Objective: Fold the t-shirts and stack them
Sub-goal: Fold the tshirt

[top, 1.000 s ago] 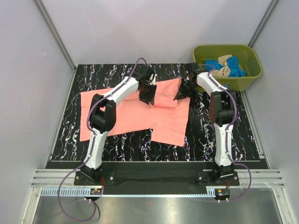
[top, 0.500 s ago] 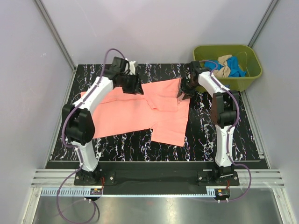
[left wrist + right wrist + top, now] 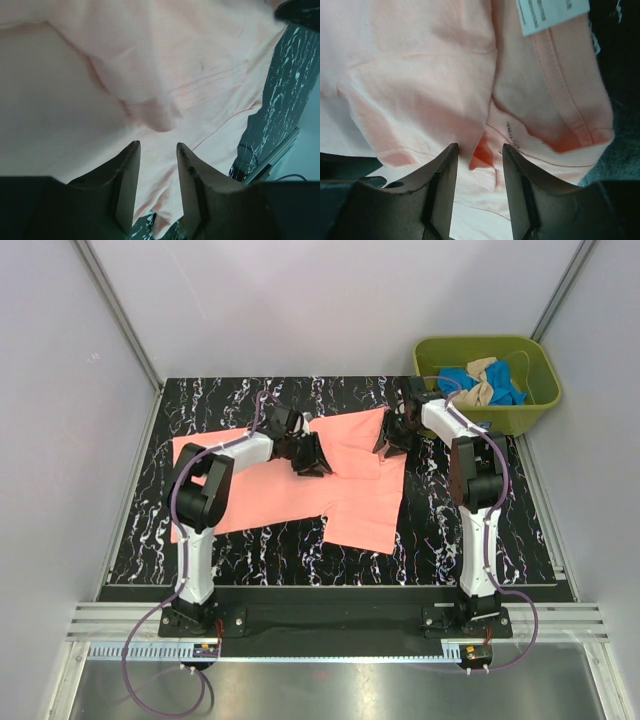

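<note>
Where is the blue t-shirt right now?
In the top view, the blue t-shirt lies bunched in the olive-green tub at the far right, beside a beige t-shirt, beyond the right gripper.

Soft matt cloth salmon-pink t-shirt (image 3: pixel 260 495); glossy black marbled table (image 3: pixel 440 530); smooth plastic olive-green tub (image 3: pixel 530 412).
</note>
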`<state>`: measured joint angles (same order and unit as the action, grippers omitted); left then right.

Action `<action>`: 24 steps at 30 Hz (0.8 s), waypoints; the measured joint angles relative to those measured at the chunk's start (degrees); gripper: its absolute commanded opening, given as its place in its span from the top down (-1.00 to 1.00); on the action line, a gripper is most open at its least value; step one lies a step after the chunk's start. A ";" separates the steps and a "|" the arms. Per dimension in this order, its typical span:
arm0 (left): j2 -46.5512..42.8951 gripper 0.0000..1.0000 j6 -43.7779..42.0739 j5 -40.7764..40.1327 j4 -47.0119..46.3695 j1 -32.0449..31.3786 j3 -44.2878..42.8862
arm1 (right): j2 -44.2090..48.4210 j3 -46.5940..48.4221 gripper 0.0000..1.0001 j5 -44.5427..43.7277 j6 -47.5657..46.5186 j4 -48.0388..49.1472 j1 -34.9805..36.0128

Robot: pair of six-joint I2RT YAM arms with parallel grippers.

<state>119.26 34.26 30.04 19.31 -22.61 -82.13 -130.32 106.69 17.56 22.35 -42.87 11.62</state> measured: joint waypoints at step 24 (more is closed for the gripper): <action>5.05 0.67 7.96 -9.73 -1.90 -1.77 -4.81 | 4.70 -9.38 0.04 3.30 1.11 4.24 0.07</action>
<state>124.31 42.22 20.32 17.41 -24.38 -86.94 -125.62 97.32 20.86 23.46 -38.63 11.68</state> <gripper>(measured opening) 0.245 0.480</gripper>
